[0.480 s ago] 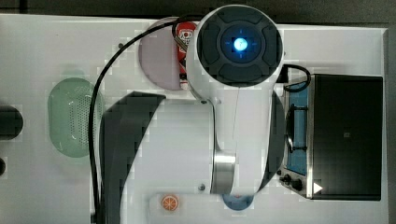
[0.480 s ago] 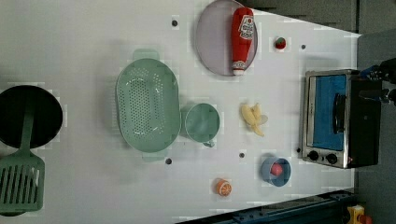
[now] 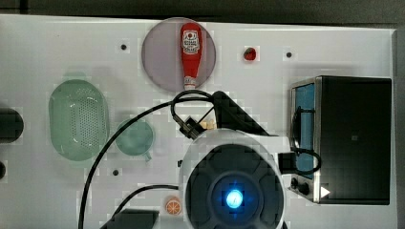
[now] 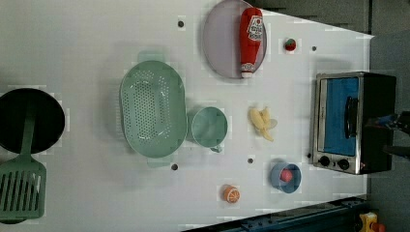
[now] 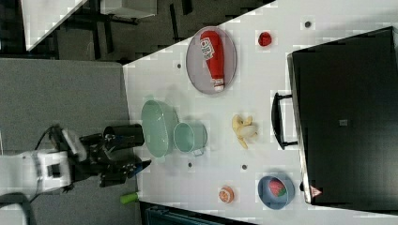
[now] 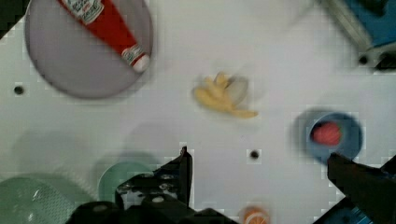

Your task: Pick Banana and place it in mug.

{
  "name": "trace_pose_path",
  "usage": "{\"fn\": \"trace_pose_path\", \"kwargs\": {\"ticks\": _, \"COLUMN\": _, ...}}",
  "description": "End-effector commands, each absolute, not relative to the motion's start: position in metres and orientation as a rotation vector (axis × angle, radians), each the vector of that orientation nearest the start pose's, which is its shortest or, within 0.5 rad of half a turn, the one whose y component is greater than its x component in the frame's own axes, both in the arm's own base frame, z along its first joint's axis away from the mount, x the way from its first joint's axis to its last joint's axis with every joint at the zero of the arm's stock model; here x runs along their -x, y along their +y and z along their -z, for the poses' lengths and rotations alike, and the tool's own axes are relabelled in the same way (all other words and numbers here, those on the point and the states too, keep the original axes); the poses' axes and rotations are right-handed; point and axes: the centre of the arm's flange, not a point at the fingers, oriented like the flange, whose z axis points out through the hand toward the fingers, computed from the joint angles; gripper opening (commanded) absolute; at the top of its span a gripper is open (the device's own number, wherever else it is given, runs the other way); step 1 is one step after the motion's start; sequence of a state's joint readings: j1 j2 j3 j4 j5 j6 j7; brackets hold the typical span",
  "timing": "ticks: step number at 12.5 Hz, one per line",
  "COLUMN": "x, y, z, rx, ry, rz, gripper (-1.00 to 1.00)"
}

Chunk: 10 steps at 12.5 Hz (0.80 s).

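lying loose on the white table (image 4: 96, 38), banana (image 4: 262, 123) just beside mug (image 4: 209, 127); gripper (image 6: 259, 170) spread wide, empty.

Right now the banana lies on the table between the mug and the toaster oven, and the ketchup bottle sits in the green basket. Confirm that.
One part is wrong. The ketchup bottle lies on the round grey plate, not in the green basket, as the left view shows. The rest holds: the banana lies on the table between the mug and the toaster oven.
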<state>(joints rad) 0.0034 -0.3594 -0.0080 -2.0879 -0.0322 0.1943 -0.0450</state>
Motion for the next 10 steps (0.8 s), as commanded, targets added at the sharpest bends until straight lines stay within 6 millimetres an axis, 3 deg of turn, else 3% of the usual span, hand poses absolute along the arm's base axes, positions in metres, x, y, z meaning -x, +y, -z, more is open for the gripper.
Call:
{"fn": "trace_pose_path", "kwargs": {"ticks": 1, "x": -0.479, "y": -0.021, "z": -0.526, "rx": 3.026, "ry": 0.951, "rz": -0.036, "gripper": 1.00}}
{"fn": "trace_pose_path", "kwargs": {"ticks": 7, "x": -0.516, "y": -0.021, "z": -0.414, "rx": 3.150, "ry": 0.353, "rz": -0.156, "gripper": 1.00}}
{"fn": "trace_pose_path", "kwargs": {"ticks": 10, "x": -0.528, "y": -0.020, "z": -0.349, "rx": 3.141, "ry": -0.168, "rz": -0.222, "gripper": 1.00}}
